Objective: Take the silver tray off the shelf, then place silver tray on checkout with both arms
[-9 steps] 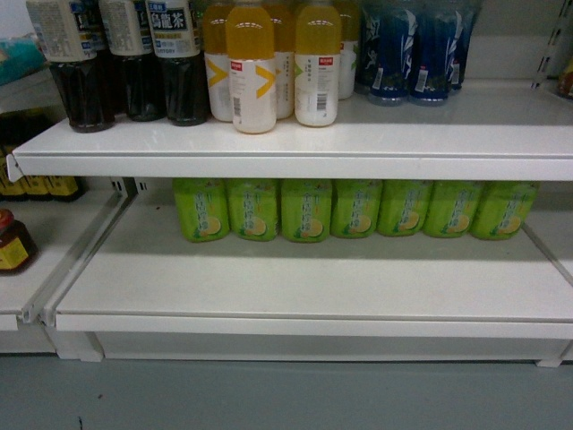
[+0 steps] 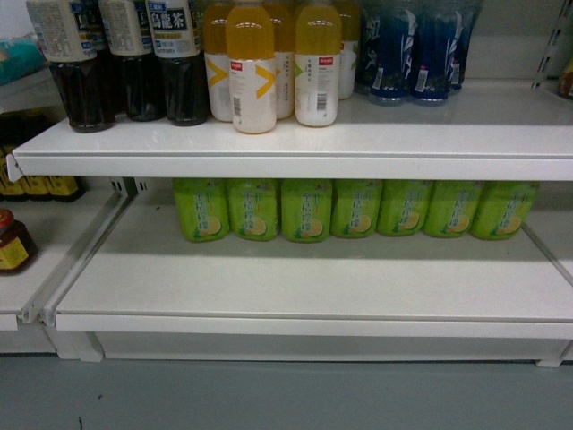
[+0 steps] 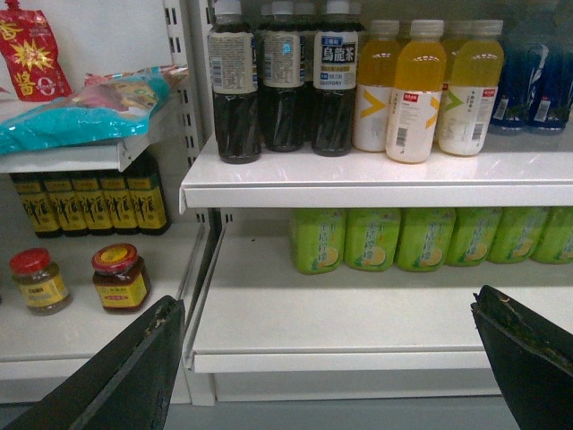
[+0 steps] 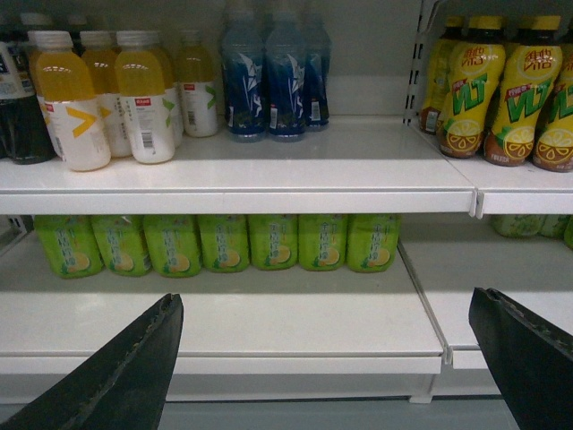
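Note:
The silver tray is not in any view, and the checkout is out of view too. White store shelf boards fill the frames: an upper shelf [image 2: 358,134] carrying bottles and a lower shelf [image 2: 304,282] whose front half is bare. In the left wrist view my left gripper [image 3: 324,303] is open, its black fingers [image 3: 134,376] wide apart in front of the lower shelf [image 3: 331,313]. My right gripper [image 4: 324,300] is open the same way, its fingers [image 4: 524,358] framing the lower shelf [image 4: 286,322]. Nothing sits between either pair. Neither arm shows in the head view.
Dark tea bottles [image 2: 134,54], orange drinks [image 2: 269,63] and blue bottles [image 2: 412,49] stand on the upper shelf. Green bottles [image 2: 349,208] line the back of the lower one. Sauce jars [image 3: 121,276] sit on the left bay, yellow bottles [image 4: 501,90] on the right. Grey floor [image 2: 286,394] lies below.

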